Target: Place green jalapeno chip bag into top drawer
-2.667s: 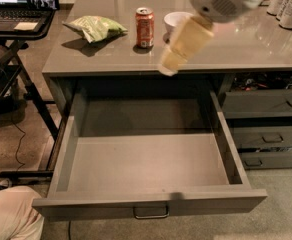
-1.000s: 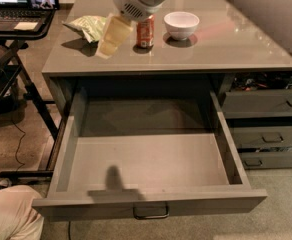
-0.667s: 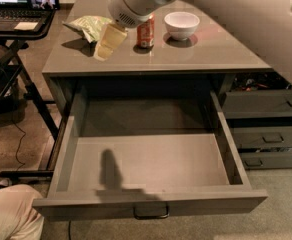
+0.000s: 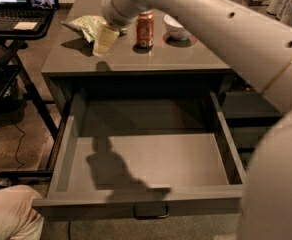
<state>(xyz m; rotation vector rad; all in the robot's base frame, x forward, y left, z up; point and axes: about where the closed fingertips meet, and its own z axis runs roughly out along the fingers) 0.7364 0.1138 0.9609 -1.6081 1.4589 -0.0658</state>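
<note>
The green jalapeno chip bag [image 4: 85, 25] lies crinkled on the grey countertop at the back left. My gripper [image 4: 105, 40] hangs just right of and in front of the bag, its pale fingers pointing down at the counter, right beside the bag's near edge. The top drawer [image 4: 146, 164] is pulled wide open below the counter, its grey box empty, with a small metal loop handle [image 4: 151, 213] on its front. My white arm reaches in from the right and fills the right side of the view.
An orange soda can [image 4: 145, 29] stands right of the gripper, with a white bowl [image 4: 176, 27] beyond it. A laptop [image 4: 16, 4] sits on a black stand at the left. Narrower grey drawers [image 4: 251, 119] are at the right. Several cans stand at the far right back.
The arm has swung from the right over the counter to the left and come down next to the chip bag. The view of the counter and drawer has stayed the same.
</note>
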